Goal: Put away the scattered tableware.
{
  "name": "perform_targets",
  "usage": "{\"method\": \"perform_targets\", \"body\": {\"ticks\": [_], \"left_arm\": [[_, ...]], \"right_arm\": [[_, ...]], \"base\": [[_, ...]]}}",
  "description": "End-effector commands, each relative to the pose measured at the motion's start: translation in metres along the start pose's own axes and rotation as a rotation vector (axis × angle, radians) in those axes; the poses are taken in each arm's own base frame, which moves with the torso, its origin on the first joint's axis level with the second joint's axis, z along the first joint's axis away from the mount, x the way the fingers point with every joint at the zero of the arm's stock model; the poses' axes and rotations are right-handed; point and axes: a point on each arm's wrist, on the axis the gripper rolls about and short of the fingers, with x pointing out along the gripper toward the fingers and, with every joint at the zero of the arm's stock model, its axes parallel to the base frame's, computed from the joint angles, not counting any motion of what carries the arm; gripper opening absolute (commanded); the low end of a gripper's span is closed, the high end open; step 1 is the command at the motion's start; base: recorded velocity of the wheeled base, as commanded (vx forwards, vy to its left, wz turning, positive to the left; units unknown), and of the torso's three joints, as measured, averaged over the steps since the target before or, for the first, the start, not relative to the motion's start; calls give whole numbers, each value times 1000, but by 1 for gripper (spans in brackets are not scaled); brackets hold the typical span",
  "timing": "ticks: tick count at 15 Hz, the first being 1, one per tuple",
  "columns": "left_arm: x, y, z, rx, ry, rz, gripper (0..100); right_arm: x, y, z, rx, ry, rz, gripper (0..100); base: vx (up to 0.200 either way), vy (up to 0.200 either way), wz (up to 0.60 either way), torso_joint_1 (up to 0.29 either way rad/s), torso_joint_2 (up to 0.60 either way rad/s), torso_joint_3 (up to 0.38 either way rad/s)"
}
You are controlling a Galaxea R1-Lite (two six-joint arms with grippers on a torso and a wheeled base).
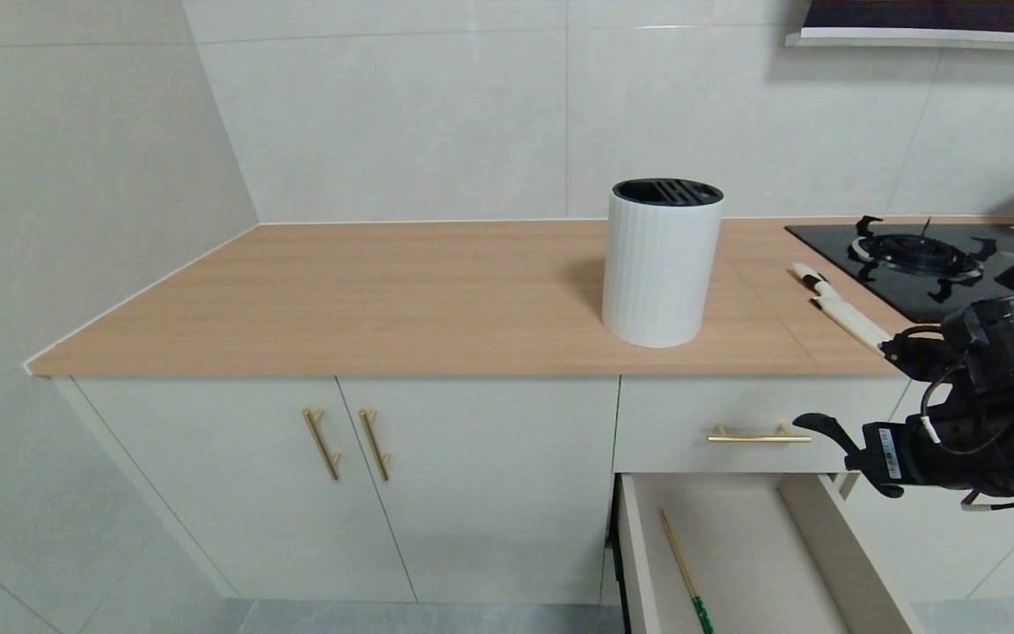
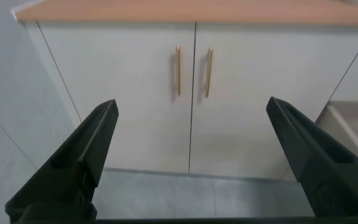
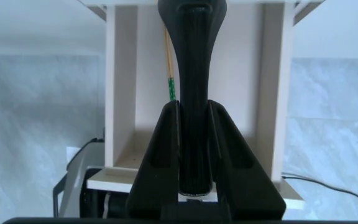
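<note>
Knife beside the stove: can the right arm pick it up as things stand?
Probably not yet: the right tool is shut on a black handle above the open drawer; otherwise the knife lies near and unobstructed.

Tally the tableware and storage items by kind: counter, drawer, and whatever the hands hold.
White slotted holder, on the counter: 1
White knife, on the counter beside the hob: 1
Green-tipped chopstick, in the open drawer: 1
Black-handled utensil, clamped in the right hand: 1
Total: 4
</note>
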Motion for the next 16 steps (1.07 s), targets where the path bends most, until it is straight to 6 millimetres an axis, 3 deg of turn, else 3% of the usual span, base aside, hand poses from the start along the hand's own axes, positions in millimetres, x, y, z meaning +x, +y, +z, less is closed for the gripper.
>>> {"method": "perform_targets", "body": {"ticks": [1,10,16], "left_arm": [[0,0,0,0,0,1,100],[0,0,0,0,0,1,100],[0,0,0,0,1,1,100]], "right_arm": [[4,0,-1,-3,16,0,0],[12,2,-5,-11,47,-1,0],[19,7,-10,-28,69,8,0]], "base": [[0,0,0,-178,486,295],[0,0,0,-156,481,318],[0,0,0,-79,452,361]]}}
